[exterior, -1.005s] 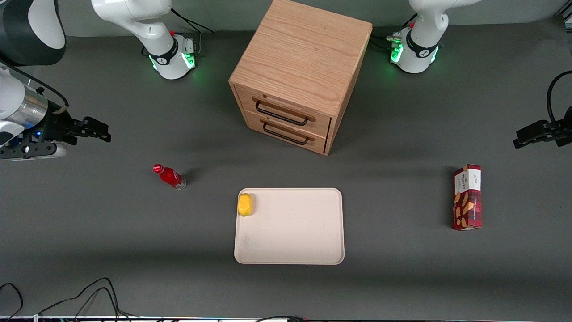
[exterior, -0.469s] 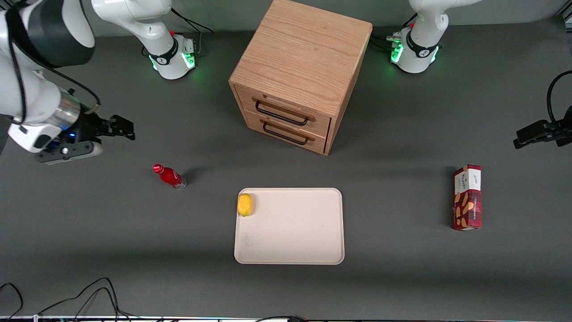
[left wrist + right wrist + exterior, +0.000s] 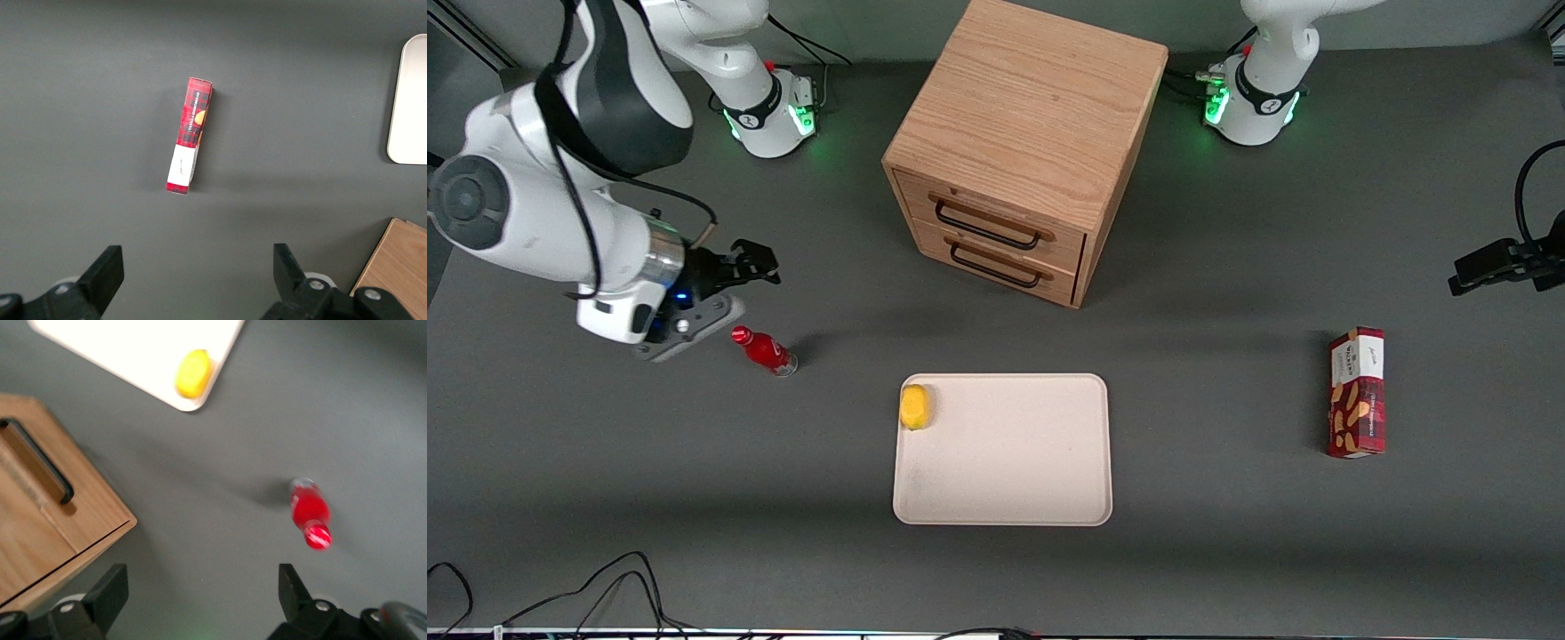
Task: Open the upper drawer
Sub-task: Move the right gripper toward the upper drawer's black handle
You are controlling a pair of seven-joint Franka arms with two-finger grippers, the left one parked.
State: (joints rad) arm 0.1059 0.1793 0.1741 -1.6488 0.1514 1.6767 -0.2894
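Note:
The oak cabinet [image 3: 1032,107] stands in the middle of the table, farther from the front camera than the tray. Its upper drawer [image 3: 1049,250] is shut, with a thin black bar handle [image 3: 987,227] across its front; the matching lower drawer [image 3: 1060,283] sits just beneath it. My right gripper [image 3: 763,264] hangs above the table toward the working arm's end, well apart from the cabinet. In the right wrist view the gripper [image 3: 202,587] is open with only bare table between its fingers [image 3: 112,589], and the cabinet's corner [image 3: 80,513] shows with one black handle [image 3: 40,463].
A red bottle [image 3: 765,351] [image 3: 310,513] stands on the table just nearer the camera than the gripper. A cream tray [image 3: 1005,498] holds a yellow fruit [image 3: 914,406] [image 3: 192,373] in one corner. A red snack box [image 3: 1357,391] [image 3: 190,133] lies toward the parked arm's end.
The right arm has swung in from the table's end toward the cabinet, and the gripper now hangs close by the red bottle. Both drawers stay shut.

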